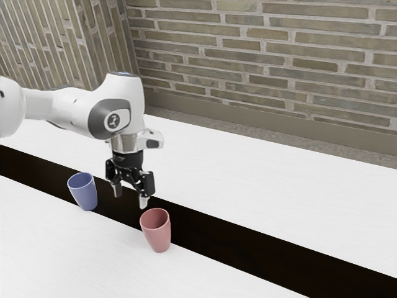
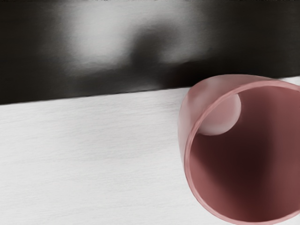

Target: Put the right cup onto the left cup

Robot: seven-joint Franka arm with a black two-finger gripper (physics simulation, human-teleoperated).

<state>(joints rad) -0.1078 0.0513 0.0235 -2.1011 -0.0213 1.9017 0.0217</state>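
The white table (image 1: 273,180), the brick wall (image 1: 267,56), and me with my fingers spread.
The table has a long black stripe (image 1: 248,248) across it, and my white arm (image 1: 68,108) comes in from the exterior view's left. My gripper (image 1: 130,196) is up above the table, and its two fingers are apart. The red cup (image 1: 158,234) stands on the white part, next to the stripe, toward the exterior view's right from the blue cup (image 1: 85,194). My wrist view looks down into the red cup. The blue cup stands well apart from it, also by the stripe.
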